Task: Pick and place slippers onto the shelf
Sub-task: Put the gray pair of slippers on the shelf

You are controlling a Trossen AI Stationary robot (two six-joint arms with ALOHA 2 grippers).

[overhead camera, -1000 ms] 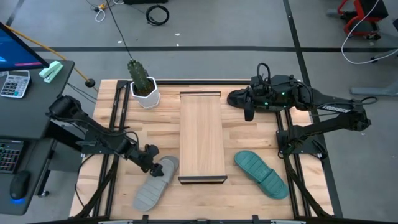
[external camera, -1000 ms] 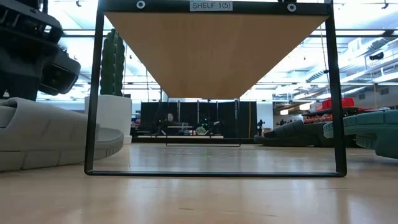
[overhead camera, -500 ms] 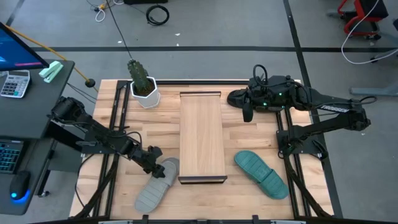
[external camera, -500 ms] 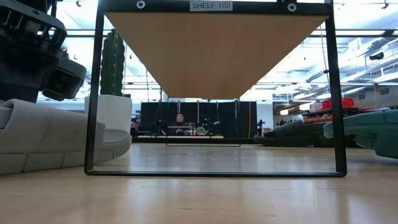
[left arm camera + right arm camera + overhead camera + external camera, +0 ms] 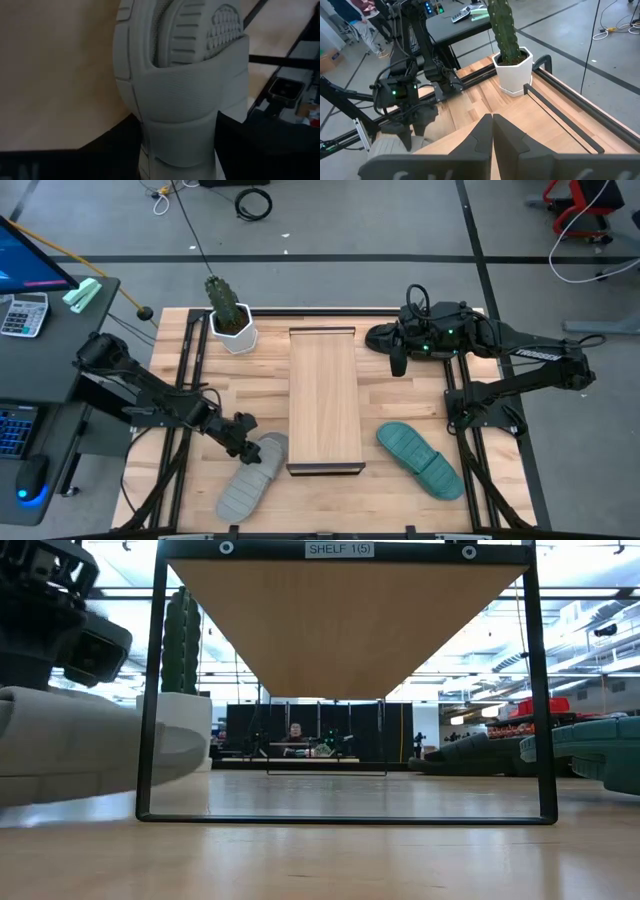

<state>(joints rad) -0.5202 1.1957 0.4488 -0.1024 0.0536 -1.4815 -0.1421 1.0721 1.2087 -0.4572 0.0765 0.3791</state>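
My left gripper [image 5: 248,444] is at the near left of the table, partly closed on the far end of the light grey slipper [image 5: 245,478]; the low view shows this gripper [image 5: 70,635] above the slipper [image 5: 90,745]. The teal slipper [image 5: 420,461] lies sole-down on the table right of the shelf [image 5: 325,398]. The black slipper [image 5: 381,337] lies at the far right, partly under my right arm. My right gripper [image 5: 400,364] hangs there shut, touching nothing; its wrist view shows the fingers [image 5: 485,131] closed together. My left gripper pinches the grey slipper at its far end. The fingers come slanting down from the table's left. The slipper's end toward the shelf [image 5: 190,740] is raised off the table.
A cactus in a white pot [image 5: 231,321] stands at the far left, beside the shelf's far end. The shelf's dark end rail [image 5: 152,690] stands right next to the raised slipper. Dark frame bars [image 5: 185,380] run along both table sides. A desk with a calculator [image 5: 22,312] is left of the table.
My left gripper has shifted slightly toward the shelf and then back. The grey slipper's end toward the shelf, which lay flat on the table, has come up off it. The right arm has kept still.
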